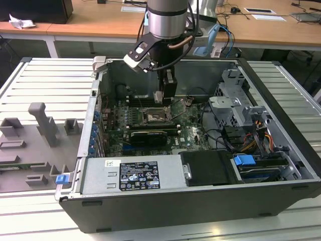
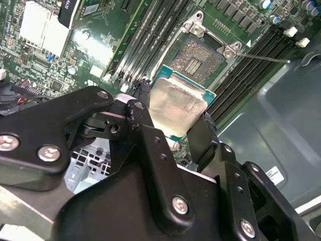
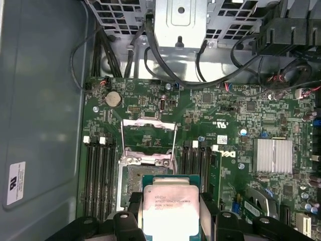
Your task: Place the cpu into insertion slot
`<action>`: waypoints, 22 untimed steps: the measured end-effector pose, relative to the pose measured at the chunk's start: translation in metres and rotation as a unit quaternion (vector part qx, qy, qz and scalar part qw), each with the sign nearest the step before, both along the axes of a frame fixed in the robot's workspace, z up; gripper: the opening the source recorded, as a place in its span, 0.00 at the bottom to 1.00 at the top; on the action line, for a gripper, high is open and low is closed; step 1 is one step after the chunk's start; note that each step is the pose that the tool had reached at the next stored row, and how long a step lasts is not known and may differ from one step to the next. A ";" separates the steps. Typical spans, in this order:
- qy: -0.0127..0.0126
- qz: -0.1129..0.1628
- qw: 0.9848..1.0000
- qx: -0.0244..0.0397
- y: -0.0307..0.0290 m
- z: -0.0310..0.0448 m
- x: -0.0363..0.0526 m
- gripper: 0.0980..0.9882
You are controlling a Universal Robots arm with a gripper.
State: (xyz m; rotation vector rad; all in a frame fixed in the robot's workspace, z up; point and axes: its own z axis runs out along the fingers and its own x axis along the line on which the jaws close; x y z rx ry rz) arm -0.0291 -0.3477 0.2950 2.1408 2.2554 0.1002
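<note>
One open PC case [image 1: 150, 211] lies on its side on the slatted metal surface [image 1: 30, 221]. Toward the surface's left edge in the exterior view sits a grey fixture plate [image 1: 35, 145], apart from the case. Inside the case, the power supply [image 1: 133, 174] runs along the near wall, with the graphics card [image 1: 148, 135] just behind it on the green motherboard [image 1: 190, 131]. Mid-board is the insertion slot [image 1: 153, 118], load frame flipped up, socket bare. The gripper [image 1: 160, 98] hangs above it, apart from it, closed on the cpu [image 1: 158, 95]. In the second wrist view two black fingers [image 2: 143, 120] pinch opposite edges of the cpu [image 2: 175, 108], silver lid up, just off the slot [image 2: 203, 55]. In the first wrist view the cpu [image 3: 170, 208] overlaps one edge of the slot [image 3: 133, 175]; memory slots [image 3: 100, 170] flank the slot on both sides. A finned heatsink [image 3: 273, 154] sits further along the board. The drive cage [image 1: 233, 108] takes the case's right end in the exterior view.
</note>
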 end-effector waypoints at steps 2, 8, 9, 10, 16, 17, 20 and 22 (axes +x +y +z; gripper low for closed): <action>0.000 0.000 1.000 0.000 0.0000 -0.0019 0.0002 0.49; 0.000 0.000 1.000 0.000 0.0000 -0.0082 0.0001 0.49; 0.000 0.000 1.000 0.000 0.0000 -0.0091 0.0001 0.49; 0.000 0.000 1.000 0.000 0.0000 -0.0099 0.0001 0.49; 0.000 0.000 1.000 0.000 0.0000 -0.0154 0.0001 0.49; 0.000 0.000 1.000 0.000 0.0000 -0.0159 0.0001 0.49; 0.000 0.000 1.000 0.000 0.0000 -0.0193 0.0001 0.49; 0.000 0.000 1.000 0.000 0.0000 -0.0232 -0.0001 0.49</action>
